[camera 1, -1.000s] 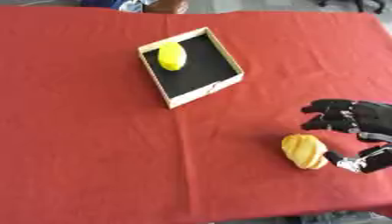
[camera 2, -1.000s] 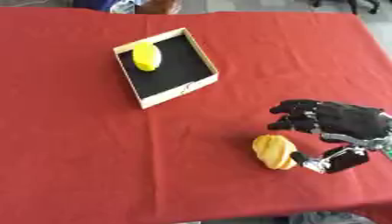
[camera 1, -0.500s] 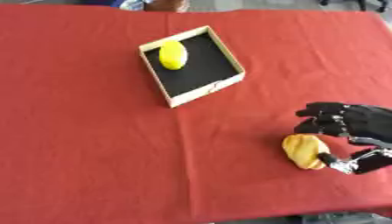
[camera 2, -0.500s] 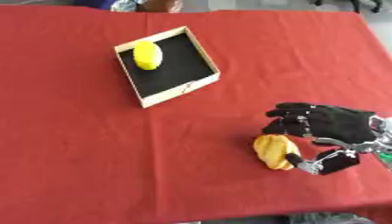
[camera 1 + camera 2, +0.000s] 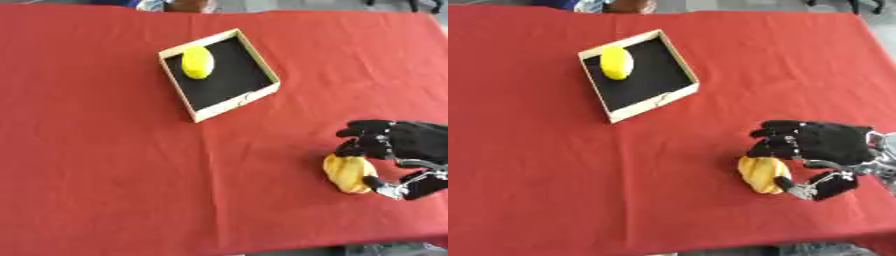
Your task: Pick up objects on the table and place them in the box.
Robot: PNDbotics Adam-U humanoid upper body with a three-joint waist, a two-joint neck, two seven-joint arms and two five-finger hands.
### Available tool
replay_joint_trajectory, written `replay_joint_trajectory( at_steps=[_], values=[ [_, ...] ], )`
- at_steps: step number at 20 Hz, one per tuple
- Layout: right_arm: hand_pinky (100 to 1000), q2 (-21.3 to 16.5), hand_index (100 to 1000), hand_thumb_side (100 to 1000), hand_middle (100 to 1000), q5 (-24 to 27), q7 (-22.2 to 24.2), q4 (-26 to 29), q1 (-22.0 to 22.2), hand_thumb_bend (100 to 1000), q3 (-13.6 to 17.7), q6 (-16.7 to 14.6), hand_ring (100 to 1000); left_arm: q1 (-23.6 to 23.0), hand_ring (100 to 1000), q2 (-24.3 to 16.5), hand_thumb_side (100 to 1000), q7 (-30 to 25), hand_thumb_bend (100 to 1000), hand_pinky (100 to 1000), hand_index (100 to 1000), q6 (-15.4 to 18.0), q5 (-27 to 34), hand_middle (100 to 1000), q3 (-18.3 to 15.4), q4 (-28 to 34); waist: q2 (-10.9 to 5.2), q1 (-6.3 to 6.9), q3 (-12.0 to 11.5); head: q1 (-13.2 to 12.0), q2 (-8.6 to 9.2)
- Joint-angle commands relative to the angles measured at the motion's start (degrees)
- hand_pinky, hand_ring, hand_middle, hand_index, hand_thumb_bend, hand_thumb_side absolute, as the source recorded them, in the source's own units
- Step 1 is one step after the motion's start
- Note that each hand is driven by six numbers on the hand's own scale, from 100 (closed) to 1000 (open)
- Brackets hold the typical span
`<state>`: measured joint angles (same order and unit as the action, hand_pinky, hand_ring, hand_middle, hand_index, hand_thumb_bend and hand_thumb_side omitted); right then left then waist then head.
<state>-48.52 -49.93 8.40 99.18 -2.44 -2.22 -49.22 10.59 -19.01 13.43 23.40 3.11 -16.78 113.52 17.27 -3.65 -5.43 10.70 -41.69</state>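
Right hand point(image 5: 820, 147) fingers lowered open over orange-yellow object point(image 5: 762, 173), not yet closed around it; red tablecloth point(image 5: 105, 165).

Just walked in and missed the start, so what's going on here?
A robot is clearing a table covered with a red cloth into a box. Its right hand has its fingers open over a yellow-orange object near the table's right front, with the thumb on the near side; it has not been lifted. The black-lined box sits further back and already holds a yellow lemon-like object. The left hand is not in view.
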Motion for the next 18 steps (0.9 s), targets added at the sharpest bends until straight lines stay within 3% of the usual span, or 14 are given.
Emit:
replay_joint_trajectory(
  at_steps=[1, 5, 11, 18],
  values=[
    [932, -0.25, 838, 291, 604, -1.91, -0.76, 0.55, -1.13, 100, -0.12, 1.36, 958, 0.50, 747, -0.40, 759, -0.12, 180, 905, 876, -0.16, 0.25, 814, 0.05, 1.07, -0.77, 0.15, -0.13, 0.23, 0.38],
    [884, 0.09, 717, 340, 481, -5.21, -3.54, 1.47, -2.99, 100, -1.02, 2.63, 870, 0.61, 746, -0.35, 757, -0.10, 181, 905, 876, -0.15, 0.36, 812, 0.02, 1.07, -0.78, 0.16, -0.29, 0.42, 0.17],
    [854, 0.22, 573, 343, 390, -10.71, -6.50, 1.18, -4.82, 100, -2.58, 0.94, 798, 0.74, 744, -0.41, 758, -0.03, 186, 904, 877, -0.04, 0.43, 811, -0.01, 1.07, -0.68, 0.16, -0.65, 0.69, 0.10],
    [806, 0.77, 529, 302, 347, -8.06, -9.37, 0.25, -4.97, 100, -2.74, 0.49, 685, 0.73, 744, -0.33, 759, -0.23, 194, 904, 876, -0.15, 0.49, 811, 0.03, 1.07, -0.78, 0.14, -0.67, 0.76, 0.33]
  ],
)
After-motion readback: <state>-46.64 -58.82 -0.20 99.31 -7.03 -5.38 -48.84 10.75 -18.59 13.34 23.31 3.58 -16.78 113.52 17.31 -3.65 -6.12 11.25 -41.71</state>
